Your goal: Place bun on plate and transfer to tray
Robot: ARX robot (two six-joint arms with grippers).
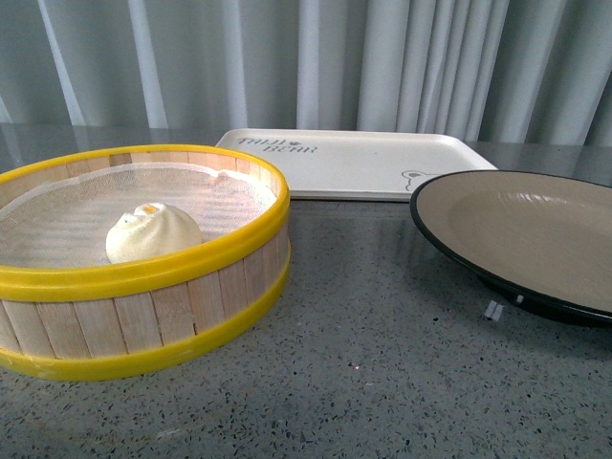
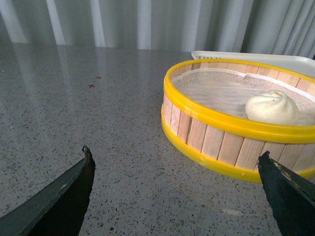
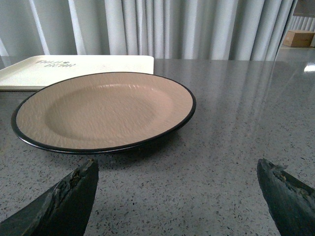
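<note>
The white pleated bun (image 1: 152, 232) (image 2: 271, 107) lies inside a yellow-rimmed wooden steamer basket (image 1: 143, 316) (image 2: 216, 140) at the front left. The beige plate with a black rim (image 1: 535, 234) (image 3: 106, 110) sits empty at the right. Behind both lies the cream-white tray (image 1: 354, 163) (image 3: 74, 69) (image 2: 256, 57), also empty. Neither arm shows in the front view. My left gripper (image 2: 177, 160) is open over bare table, short of the basket. My right gripper (image 3: 177, 167) is open over bare table just short of the plate's rim.
The grey speckled tabletop (image 1: 382, 363) runs under everything. Grey curtains (image 1: 316, 57) hang behind the table. A small white bit (image 1: 493, 310) lies beside the plate's foot. A cardboard box (image 3: 300, 38) shows far off in the right wrist view.
</note>
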